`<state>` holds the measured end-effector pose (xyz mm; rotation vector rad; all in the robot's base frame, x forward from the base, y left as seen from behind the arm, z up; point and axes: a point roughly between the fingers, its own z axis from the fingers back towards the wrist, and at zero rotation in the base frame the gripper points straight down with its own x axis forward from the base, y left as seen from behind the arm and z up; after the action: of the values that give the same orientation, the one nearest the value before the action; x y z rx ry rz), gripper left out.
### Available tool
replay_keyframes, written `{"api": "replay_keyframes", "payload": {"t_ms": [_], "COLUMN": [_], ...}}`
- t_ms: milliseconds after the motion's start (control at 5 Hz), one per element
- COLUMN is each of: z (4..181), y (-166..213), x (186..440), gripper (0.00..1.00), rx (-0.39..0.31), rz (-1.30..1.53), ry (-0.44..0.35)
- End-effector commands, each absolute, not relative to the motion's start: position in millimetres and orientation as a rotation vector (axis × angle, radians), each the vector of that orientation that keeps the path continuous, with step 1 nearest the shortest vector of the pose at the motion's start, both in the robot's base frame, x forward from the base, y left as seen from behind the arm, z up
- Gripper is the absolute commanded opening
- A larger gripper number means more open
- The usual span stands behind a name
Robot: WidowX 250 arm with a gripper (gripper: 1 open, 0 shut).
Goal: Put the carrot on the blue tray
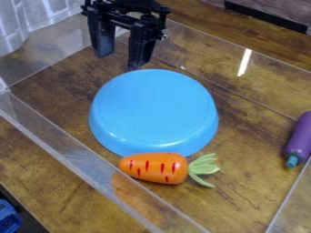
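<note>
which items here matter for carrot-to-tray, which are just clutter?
Job items:
- carrot, lying in front of the tray
- blue tray
- gripper, fingers behind the tray, holding nothing

Clutter:
- purple eggplant toy, at the right edge

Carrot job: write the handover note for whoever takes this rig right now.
End effector: at the back of the table, behind the blue tray, holding nothing; open or shut cannot be told.
Carrot: on the wooden table in front of the tray, leaves to the right, close to its rim.
Purple toy: at the right edge, not part of the job.
Done: nothing.
Left: grasp carrot, place on tray.
</note>
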<state>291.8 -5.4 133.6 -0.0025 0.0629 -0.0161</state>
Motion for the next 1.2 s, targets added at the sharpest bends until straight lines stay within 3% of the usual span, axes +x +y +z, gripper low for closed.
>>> {"api": "replay_keyframes", "payload": {"t_ms": [0, 200, 400, 600, 1000], "z": [126.4, 119.2, 97.8, 89.9, 58.2], "y": [-8.2, -11.0, -22.0, -30.5, -53.8], "x": [289.7, 287.5, 275.6, 269.0, 255.1], "gripper": [1.00, 1.00, 1.00, 1.00, 1.00], "rx": [-0.003, -0.003, 0.008, 0.011, 0.053], "rz": [-0.046, -0.077, -0.204, -0.326, -0.630], "ry": [0.077, 0.090, 0.083, 0.078, 0.044]}}
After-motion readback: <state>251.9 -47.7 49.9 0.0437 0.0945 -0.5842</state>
